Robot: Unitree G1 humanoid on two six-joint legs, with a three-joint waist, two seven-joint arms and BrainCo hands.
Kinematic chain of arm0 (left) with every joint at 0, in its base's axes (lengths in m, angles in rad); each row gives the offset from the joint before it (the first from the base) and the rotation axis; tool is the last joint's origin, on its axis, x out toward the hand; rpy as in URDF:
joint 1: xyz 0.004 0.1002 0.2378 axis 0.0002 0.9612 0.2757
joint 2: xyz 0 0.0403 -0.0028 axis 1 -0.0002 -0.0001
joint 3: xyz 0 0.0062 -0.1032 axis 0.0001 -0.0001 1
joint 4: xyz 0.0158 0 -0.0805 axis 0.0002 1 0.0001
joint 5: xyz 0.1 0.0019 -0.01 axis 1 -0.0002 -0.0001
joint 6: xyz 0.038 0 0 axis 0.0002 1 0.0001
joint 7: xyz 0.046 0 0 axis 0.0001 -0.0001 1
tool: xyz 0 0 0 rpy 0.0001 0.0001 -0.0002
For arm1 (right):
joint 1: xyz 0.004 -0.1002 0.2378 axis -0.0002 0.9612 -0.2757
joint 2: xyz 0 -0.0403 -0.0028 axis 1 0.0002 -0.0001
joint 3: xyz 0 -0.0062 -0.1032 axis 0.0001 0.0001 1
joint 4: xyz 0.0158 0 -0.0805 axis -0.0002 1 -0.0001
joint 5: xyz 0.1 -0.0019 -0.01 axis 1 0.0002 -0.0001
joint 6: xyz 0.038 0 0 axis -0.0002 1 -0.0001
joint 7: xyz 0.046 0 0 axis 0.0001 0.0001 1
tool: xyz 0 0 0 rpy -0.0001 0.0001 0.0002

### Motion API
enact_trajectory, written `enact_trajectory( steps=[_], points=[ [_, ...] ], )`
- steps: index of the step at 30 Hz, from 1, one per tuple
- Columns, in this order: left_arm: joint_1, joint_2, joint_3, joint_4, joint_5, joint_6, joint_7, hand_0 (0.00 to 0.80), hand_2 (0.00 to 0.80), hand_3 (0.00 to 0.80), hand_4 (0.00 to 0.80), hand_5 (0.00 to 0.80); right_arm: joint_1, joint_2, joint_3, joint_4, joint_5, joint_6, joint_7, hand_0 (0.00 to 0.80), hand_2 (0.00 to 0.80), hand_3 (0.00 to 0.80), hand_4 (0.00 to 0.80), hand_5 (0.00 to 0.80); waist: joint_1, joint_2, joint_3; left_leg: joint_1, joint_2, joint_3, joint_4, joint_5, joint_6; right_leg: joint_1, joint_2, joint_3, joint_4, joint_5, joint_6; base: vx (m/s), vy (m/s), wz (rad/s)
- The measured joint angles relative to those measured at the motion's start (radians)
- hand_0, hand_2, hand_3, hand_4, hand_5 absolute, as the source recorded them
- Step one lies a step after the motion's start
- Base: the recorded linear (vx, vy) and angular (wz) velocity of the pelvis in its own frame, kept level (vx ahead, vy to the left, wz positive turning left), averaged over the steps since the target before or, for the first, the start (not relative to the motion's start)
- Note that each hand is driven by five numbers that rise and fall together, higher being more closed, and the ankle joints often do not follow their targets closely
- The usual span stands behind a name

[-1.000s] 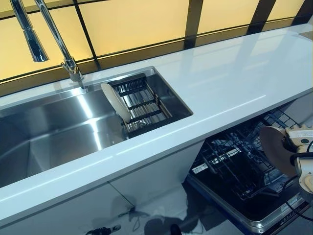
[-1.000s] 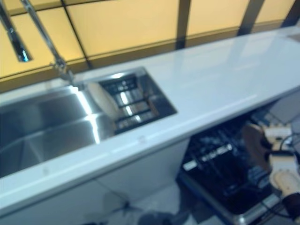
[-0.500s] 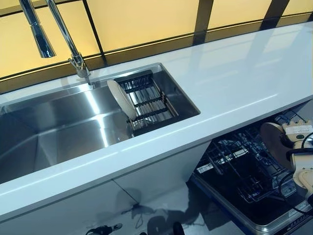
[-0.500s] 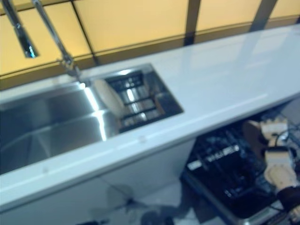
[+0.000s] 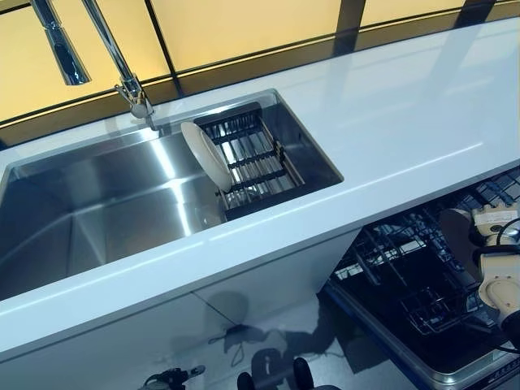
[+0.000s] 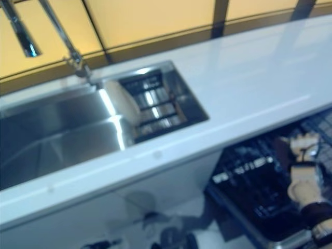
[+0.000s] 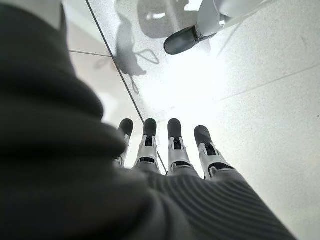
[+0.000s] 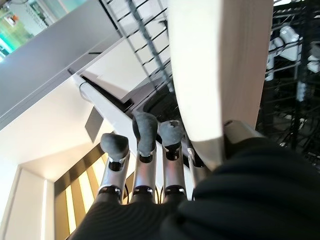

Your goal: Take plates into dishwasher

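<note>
My right hand is low at the right, over the open dishwasher's wire rack. It is shut on a pale round plate, held upright on its edge. In the right wrist view the plate runs between the fingers and the thumb, with the black rack wires just beyond it. A second pale plate leans upright in the slatted drainer at the right end of the steel sink. My left hand shows at the bottom edge of the head views, below the counter, fingers straight, pointing at the floor.
A white countertop runs across the view above the dishwasher, its front edge overhanging the rack. A tall chrome tap stands behind the sink. White cabinet fronts lie below the counter, left of the dishwasher.
The whole picture has shifted, so the camera moved. My right hand still holds the plate over the dishwasher rack, at most slightly lower. The plate in the sink drainer has not moved.
</note>
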Motion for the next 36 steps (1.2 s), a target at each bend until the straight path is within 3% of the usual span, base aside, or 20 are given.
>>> enact_trajectory(
  steps=[16, 23, 36],
  points=[
    [-0.031, 0.003, -0.034, -0.007, -0.023, -0.002, -0.016, 0.0, 0.0, 0.0, 0.0, 0.0, -0.045, 0.072, 0.059, 0.155, 0.005, 0.046, -0.014, 0.8, 0.8, 0.8, 0.8, 0.8, 0.004, 0.028, 0.028, -0.003, 0.0, -0.007, 0.0, 0.001, 0.0, 0.0, -0.002, -0.013, 0.0, 0.0, 0.0, 0.0, 0.0, 0.0],
    [-0.045, 0.003, -0.038, -0.007, -0.023, -0.005, -0.019, 0.0, 0.0, 0.0, 0.0, 0.0, -0.063, 0.102, 0.06, 0.235, 0.015, 0.064, -0.037, 0.8, 0.8, 0.8, 0.8, 0.8, 0.029, 0.029, 0.028, -0.004, 0.0, -0.012, 0.0, 0.002, 0.0, 0.001, -0.002, -0.017, 0.0, -0.001, -0.001, -0.001, -0.001, 0.0],
    [-0.046, 0.004, -0.039, -0.006, -0.023, -0.018, -0.021, 0.0, 0.0, 0.0, 0.0, 0.0, -0.091, 0.136, 0.061, 0.318, 0.04, 0.084, -0.06, 0.8, 0.8, 0.8, 0.8, 0.8, 0.035, 0.031, 0.026, -0.007, -0.005, -0.031, 0.0, 0.007, 0.003, 0.006, -0.009, -0.038, -0.001, -0.001, -0.003, -0.008, 0.004, 0.04]
  ],
)
